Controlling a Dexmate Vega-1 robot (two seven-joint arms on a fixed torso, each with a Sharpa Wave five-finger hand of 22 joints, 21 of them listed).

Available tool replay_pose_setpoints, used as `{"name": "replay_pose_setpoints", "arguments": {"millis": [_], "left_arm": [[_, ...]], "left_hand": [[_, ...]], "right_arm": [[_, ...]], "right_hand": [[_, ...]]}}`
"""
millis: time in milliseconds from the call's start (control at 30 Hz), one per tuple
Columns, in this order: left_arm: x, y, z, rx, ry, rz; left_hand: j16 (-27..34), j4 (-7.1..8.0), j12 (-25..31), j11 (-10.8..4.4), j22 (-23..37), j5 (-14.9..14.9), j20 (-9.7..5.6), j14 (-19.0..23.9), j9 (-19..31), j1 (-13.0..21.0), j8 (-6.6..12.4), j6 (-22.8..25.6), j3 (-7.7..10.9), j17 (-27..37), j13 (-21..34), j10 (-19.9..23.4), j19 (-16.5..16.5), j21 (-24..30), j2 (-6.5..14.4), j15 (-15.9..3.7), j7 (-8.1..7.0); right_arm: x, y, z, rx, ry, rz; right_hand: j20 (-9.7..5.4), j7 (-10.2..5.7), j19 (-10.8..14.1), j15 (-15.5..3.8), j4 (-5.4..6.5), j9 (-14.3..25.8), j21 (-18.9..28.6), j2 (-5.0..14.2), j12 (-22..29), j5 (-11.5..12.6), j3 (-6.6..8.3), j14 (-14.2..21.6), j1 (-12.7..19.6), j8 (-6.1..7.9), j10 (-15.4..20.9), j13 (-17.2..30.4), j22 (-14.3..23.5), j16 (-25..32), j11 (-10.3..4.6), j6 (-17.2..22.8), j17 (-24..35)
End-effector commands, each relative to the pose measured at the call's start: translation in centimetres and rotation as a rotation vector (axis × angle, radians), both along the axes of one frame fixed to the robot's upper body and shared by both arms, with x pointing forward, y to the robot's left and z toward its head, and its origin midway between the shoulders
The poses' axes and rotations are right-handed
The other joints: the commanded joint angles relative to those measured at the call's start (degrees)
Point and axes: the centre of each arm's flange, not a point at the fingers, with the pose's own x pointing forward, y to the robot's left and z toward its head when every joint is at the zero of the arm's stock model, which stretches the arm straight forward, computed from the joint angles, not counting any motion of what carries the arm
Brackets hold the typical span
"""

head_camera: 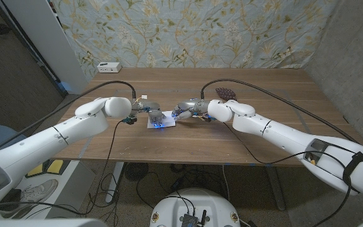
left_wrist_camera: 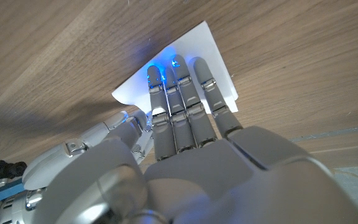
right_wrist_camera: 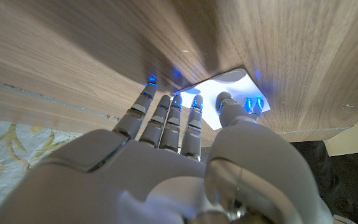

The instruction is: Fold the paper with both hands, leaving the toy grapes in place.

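Left hand [head_camera: 145, 108] first: I have it reaching in from the left side of the worktop [head_camera: 263, 135], fingers [left_wrist_camera: 179, 106] stretched out together and lying along the paper [head_camera: 161, 123], pressing on it, not closed round it. That small white sheet sits mid-worktop, towards the near edge, between my two hands; in the left wrist view one corner and one long edge stick out past my fingertips. To its right, my right hand [head_camera: 191, 109] comes in with its fingers [right_wrist_camera: 166, 115] extended too, tips at or just over the sheet's right edge, thumb near the bright patch of paper; I cannot tell whether anything is pinched there. Further right and far, well apart from the sheet, the toy grapes [head_camera: 225, 93] lie as a dark cluster close to my right forearm. I judge the paper light, thin and slippery on the wood: it will skid unless one hand pins it, so take a free edge or corner.
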Motion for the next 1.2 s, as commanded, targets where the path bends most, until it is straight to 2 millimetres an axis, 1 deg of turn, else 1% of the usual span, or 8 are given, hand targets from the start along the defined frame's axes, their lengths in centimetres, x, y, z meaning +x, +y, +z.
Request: {"name": "replay_pose_setpoints", "arguments": {"millis": [33,200,267,633,733,867,1100,1200], "left_arm": [[0.0,0.6,0.5,-0.018,-0.053,0.025],[-0.6,0.9,1.4,-0.049,-0.156,0.027],[-1.0,1.0,1.6,-0.066,-0.209,0.031],[-2.5,2.1,3.2,-0.119,-0.466,0.084],[-2.7,2.3,3.5,-0.124,-0.497,0.088],[-2.4,2.1,3.9,-0.07,-0.495,0.106],[-0.7,1.5,3.7,0.039,-0.368,0.117],[-0.3,1.3,3.5,0.062,-0.339,0.123]], "left_hand": [[-1.47,0.86,-0.79,-0.33,0.03,-0.07,0.2,-1.71,0.13,-1.54,-0.63,-2.71,0.07,-0.8,0.33,-1.85,-0.48,-0.83,-0.75,0.09,-0.61],[-3.26,0.78,-2.03,-0.41,0.07,-0.02,0.84,-4.38,0.06,-2.48,-1.13,-5.38,0.11,-1.8,0.47,-4.66,-2.85,-2.27,-1.52,-0.07,-1.23],[-4.3,0.7,-2.73,-0.88,0.12,-0.13,1.18,-6.33,0.01,-3.09,-1.53,-7.69,-0.18,-2.15,0.5,-6.32,-4.61,-3.2,-1.99,0.01,-1.92],[-5.48,-0.55,-3.68,-1.75,0.21,-0.35,1.6,-9.34,-0.16,-4.18,-1.58,-11.7,-1.6,-2.07,0.45,-8.88,-6.87,-4.7,-4.36,-0.55,-4.04],[-5.61,-0.86,-3.61,-1.76,0.23,-0.35,1.66,-9.75,-0.18,-4.37,-0.74,-10.07,-1.88,-2.01,0.42,-8.85,-7.38,-5.04,-4.67,-0.55,-3.98],[-4.96,-1.64,-1.63,-2.08,0.32,-0.27,1.28,-7.65,-0.16,-5.13,1.67,-3.48,-2.32,-2.27,0.24,-3.76,-7.1,-5.58,-4.65,-0.81,-2.12],[-4.21,-1.79,-0.49,-1.65,0.21,0.45,1.3,-5.03,0.45,-4.01,3.11,0.77,0.4,-2.68,0.25,-0.53,-6.11,-5.98,0.46,-0.62,-0.93],[-4.14,-1.54,-0.37,-1.6,0.12,0.49,1.38,-4.72,0.68,-3.92,3.32,1.21,0.86,-2.72,0.26,-0.17,-5.78,-6.05,0.86,-0.48,-0.36]], "right_arm": [[0.3,0.2,-0.1,-0.018,-0.005,0.003],[0.3,0.3,-0.1,-0.021,-0.017,0.008],[0.3,0.5,-0.1,-0.033,-0.022,0.006],[0.6,0.6,0.0,-0.071,-0.039,0.002],[0.7,0.4,0.1,-0.074,-0.045,0.001],[0.7,0.2,0.1,-0.076,-0.047,0.0],[0.7,-0.2,0.2,-0.071,-0.048,-0.001],[0.6,-0.3,0.2,-0.068,-0.046,0.0]], "right_hand": [[-0.19,-0.16,0.29,-0.37,-0.05,0.11,-0.18,-0.11,0.11,0.14,0.74,-0.26,0.71,0.05,0.84,0.07,0.08,0.15,-1.12,0.86,0.29],[-0.45,-0.71,0.21,-0.71,-0.28,0.11,-0.2,0.21,-0.06,0.25,1.31,-0.54,1.37,-0.11,0.63,0.08,0.09,0.08,-2.14,0.65,0.3],[-0.71,-1.43,-0.04,-0.95,-0.31,0.12,-0.28,0.41,-0.08,0.33,1.8,-0.96,1.86,-0.1,0.79,0.08,0.1,0.0,-3.26,0.78,0.38],[-0.88,-1.76,-0.74,-1.15,-0.12,0.12,-0.48,0.35,0.16,0.33,2.28,-1.44,2.25,0.36,1.83,0.08,0.1,0.02,-3.56,2.32,0.56],[-0.9,-2.13,-0.76,-1.22,-0.06,0.11,-0.45,0.27,0.29,0.3,2.37,-1.45,2.33,0.61,2.37,0.07,0.1,0.09,-3.87,3.2,0.61],[-0.9,-2.11,-0.71,-1.2,-0.02,0.1,-0.4,0.17,0.44,0.26,2.46,-1.32,2.4,0.79,3.04,0.06,0.1,0.22,-4.07,4.01,0.65],[-0.85,-1.88,-0.73,-1.26,0.05,0.08,-0.38,0.01,0.26,0.2,2.45,-1.41,2.38,0.63,2.87,0.04,0.1,0.25,-3.76,3.95,0.7],[-0.85,-1.85,-0.71,-1.26,0.09,0.07,-0.36,-0.08,0.17,0.17,2.41,-1.48,2.33,0.52,2.77,0.04,0.1,0.26,-3.55,3.84,0.72]]}}
